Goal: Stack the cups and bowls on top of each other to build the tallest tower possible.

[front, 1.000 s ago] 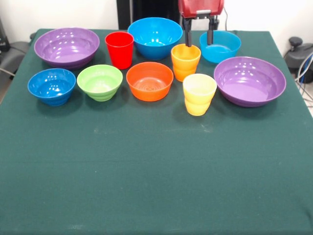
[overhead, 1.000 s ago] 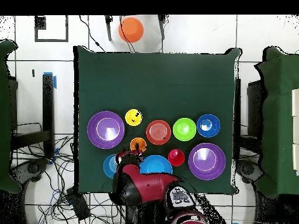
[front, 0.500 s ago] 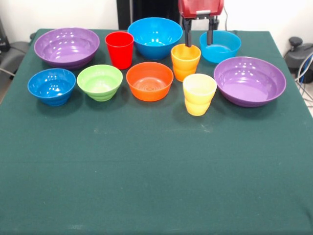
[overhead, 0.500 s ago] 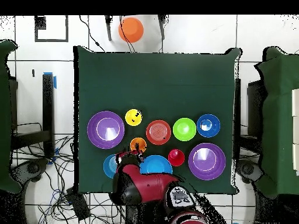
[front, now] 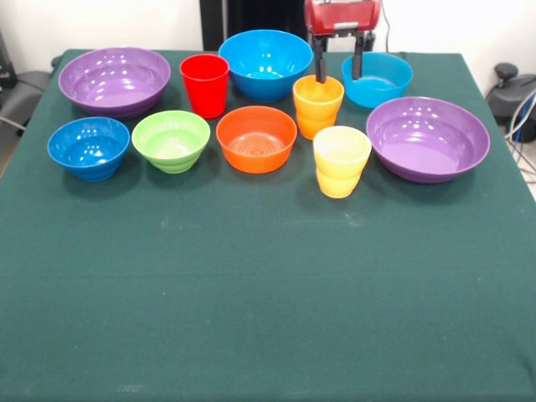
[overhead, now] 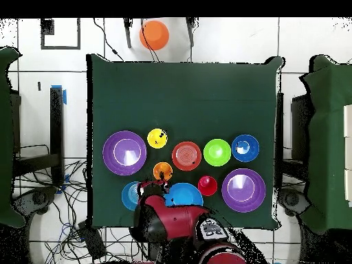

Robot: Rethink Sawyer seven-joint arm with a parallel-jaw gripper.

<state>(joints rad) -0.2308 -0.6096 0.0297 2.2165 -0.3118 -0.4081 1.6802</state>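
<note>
Front view: the gripper [front: 337,67] is seen hanging at the far side of the tabletop [front: 268,293], jaws spread apart and empty, one tip just behind the rim of the orange cup [front: 317,105], the other toward the cyan bowl [front: 377,79].

Nothing is stacked yet; every piece is laid out singly in two loose rows. The red cup [front: 204,84] is stood between a purple bowl [front: 114,79] and the large blue bowl [front: 265,63]; the yellow cup [front: 341,160] is set just in front of the orange one.

All of it is judged to be light, stiff, glossy plastic, so slipping under a pinch is likely. A hold across a cup's wall near the rim is probably best. The wide bowls are better taken by the rim edge.

No brand, label or writing can be read on anything, in either view.
</note>
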